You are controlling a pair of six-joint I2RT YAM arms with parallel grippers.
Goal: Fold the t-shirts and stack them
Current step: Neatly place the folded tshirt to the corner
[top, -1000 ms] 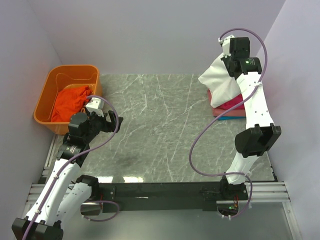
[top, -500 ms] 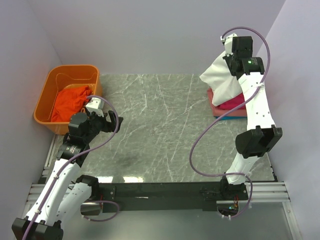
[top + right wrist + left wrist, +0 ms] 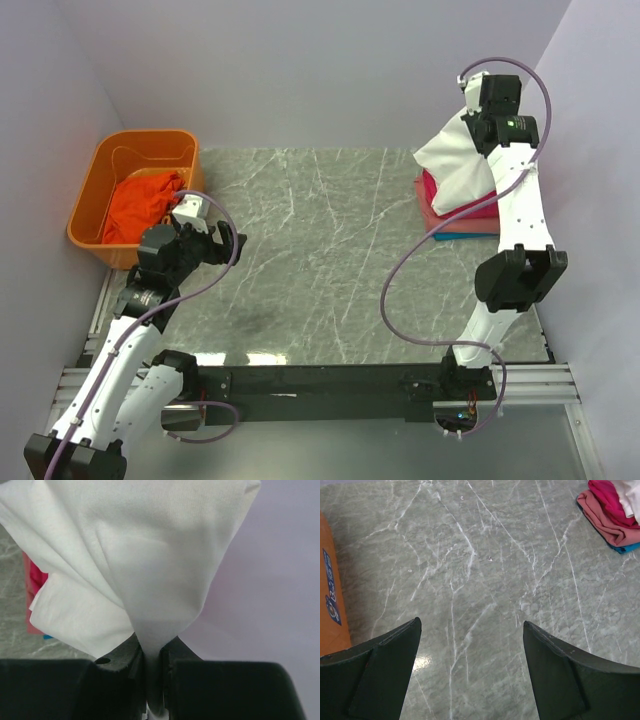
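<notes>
right hand (image 3: 152, 652) pinches the white t-shirt (image 3: 460, 170), apparently hanging directly over the folded stack (image 3: 445, 220); left hand (image 3: 470, 624), open and empty, sits well apart.

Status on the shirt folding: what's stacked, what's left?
Done: a folded stack at the far right of the table, magenta, pink and blue layers showing. In hand: the right claw is shut on the white t-shirt, hanging bunched over that stack, not yet laid down. Left: the orange-red shirt lies crumpled in the basket; the left claw is open and empty.
</notes>
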